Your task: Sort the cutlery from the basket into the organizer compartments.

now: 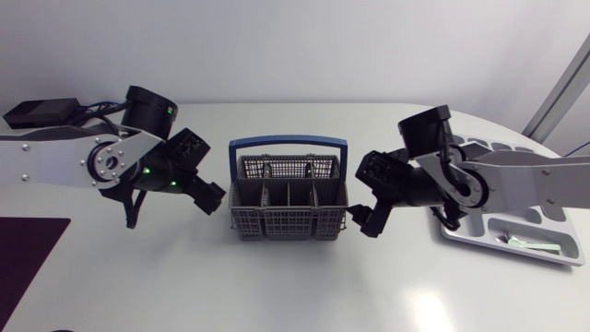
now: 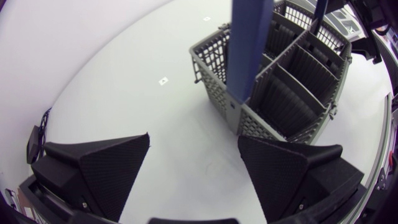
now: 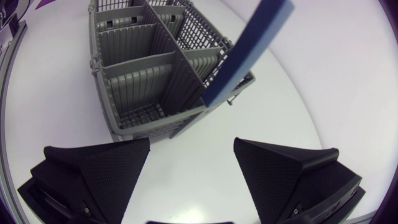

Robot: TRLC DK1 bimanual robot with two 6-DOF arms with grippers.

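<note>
The left gripper (image 2: 194, 140) was found open, its fingers spread wide and gripping nothing, over bare table (image 2: 124, 93) just beside the left end of the basket (image 2: 210, 62). The right gripper (image 3: 191, 142) was likewise open and unloaded, just beside the basket's right end. The grey basket stood upright at the table's middle, between both grippers, with its blue handle (image 1: 288, 143) raised (touching neither gripper). The organizer (image 1: 479, 231) lay at the table's right, partly under the right arm (image 1: 516, 175). One pale item (image 1: 527, 243) lay in one of its long compartments; its type could not be determined.

Head view looks down from above; both wrist views closely face the basket (image 1: 289, 198) from opposite ends.
</note>
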